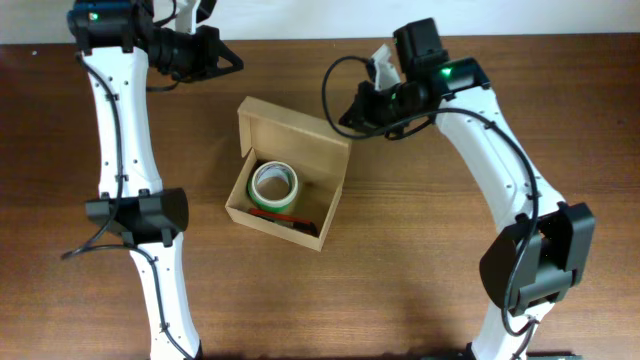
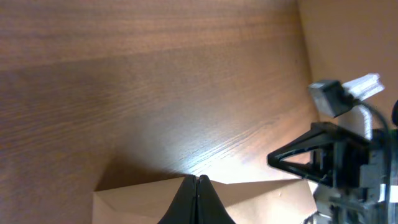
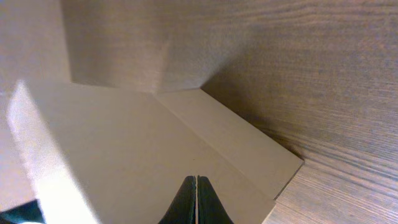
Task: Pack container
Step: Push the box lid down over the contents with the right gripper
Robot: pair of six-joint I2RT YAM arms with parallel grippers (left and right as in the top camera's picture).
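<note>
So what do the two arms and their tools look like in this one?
The left arm and right arm have white links, black joints and black cables looping alongside. Each wrist carries a green light. The left tool and right tool are black, their fingers tapering to a thin point. A pale whitish piece sits by the right wrist.

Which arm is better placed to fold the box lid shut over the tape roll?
Probably right: the right claw, shut, hangs beside the raised lid of the container, while the left claw sits farther off.
</note>
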